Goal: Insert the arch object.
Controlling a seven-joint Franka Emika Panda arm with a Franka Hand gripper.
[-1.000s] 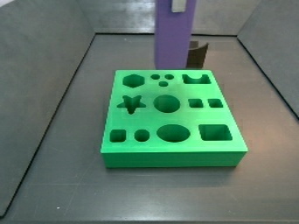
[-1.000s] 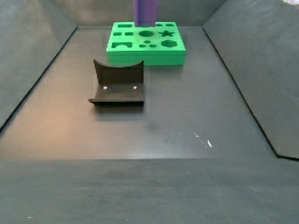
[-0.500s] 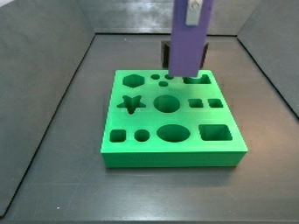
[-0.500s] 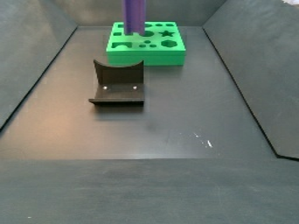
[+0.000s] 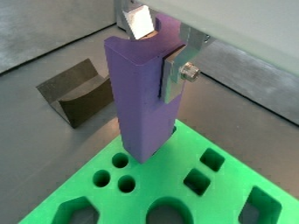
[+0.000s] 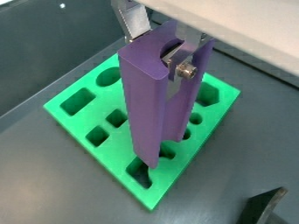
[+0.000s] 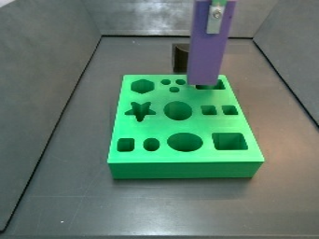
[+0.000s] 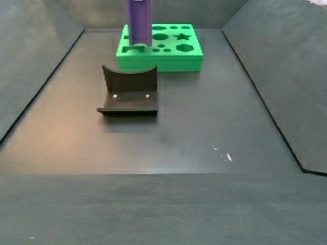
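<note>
The arch object, a tall plain purple bar (image 7: 207, 51), hangs upright in my gripper (image 7: 214, 13), which is shut on its upper end. In both wrist views the silver fingers (image 5: 176, 74) (image 6: 183, 61) clamp the bar (image 5: 142, 101) (image 6: 152, 105) from two sides. The bar's lower end is at the arch-shaped cutout (image 7: 210, 85) in the back right of the green board (image 7: 187, 166). I cannot tell whether it touches the board. In a side view the bar (image 8: 138, 24) stands over the board's (image 8: 179, 62) left part.
The dark fixture (image 8: 128, 92) stands on the grey floor in front of the board, and also shows in both wrist views (image 5: 76, 92) (image 6: 267, 210). Behind the bar its top shows in a side view (image 7: 180, 54). The board has several other cutouts, among them a star (image 7: 141, 111). Grey walls enclose the floor.
The gripper has carried the purple bar sideways across the board's back row and lower, from above the back edge to the arch-shaped cutout. The board and fixture have not moved.
</note>
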